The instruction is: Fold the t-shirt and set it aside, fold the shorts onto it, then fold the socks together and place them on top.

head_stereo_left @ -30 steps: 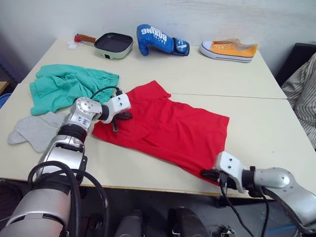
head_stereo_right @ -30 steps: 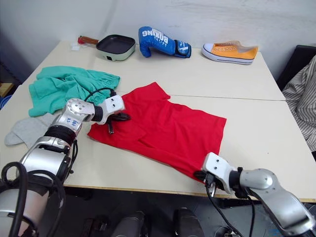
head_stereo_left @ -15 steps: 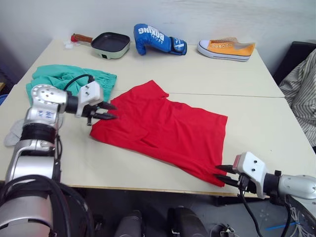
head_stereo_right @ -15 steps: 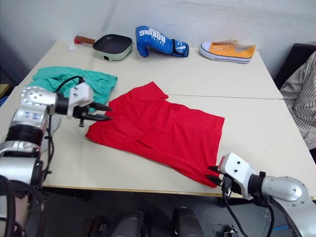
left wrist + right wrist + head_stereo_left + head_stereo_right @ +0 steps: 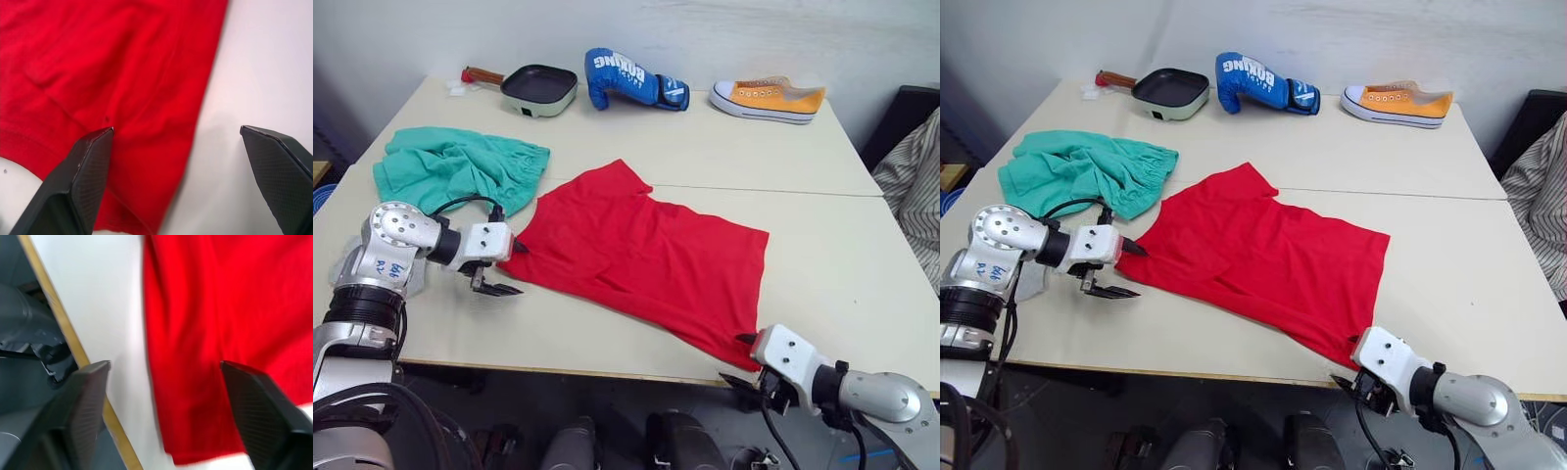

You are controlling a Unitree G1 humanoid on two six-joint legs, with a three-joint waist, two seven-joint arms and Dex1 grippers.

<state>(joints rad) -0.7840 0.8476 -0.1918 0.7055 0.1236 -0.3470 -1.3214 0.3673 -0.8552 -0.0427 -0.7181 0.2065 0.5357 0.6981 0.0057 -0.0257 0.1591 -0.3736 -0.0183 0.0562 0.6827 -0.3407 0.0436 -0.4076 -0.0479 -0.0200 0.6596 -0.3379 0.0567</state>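
Judging the t-shirt [image 5: 641,250] limp and light; both the left gripper [image 5: 506,266] and the right gripper [image 5: 1344,377], fingers apart, sit just beside its edges; I'd pinch corners.

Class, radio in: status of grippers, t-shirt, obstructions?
Left gripper open, at t-shirt corner. Right gripper open, at the near corner. T-shirt flat, folded in half lengthwise. No obstructions.

The t-shirt [image 5: 641,255] lies folded in half at the worktop's [image 5: 822,264] middle. The shorts [image 5: 455,171] sit at its ten o'clock, edges nearly touching. The left gripper [image 5: 504,266] is at the shirt's nine o'clock edge, the right gripper [image 5: 740,360] at its five o'clock corner, off the front rim. Along the far side, eleven to one o'clock: pan [image 5: 536,88], boxing glove [image 5: 631,79], shoe [image 5: 769,100].
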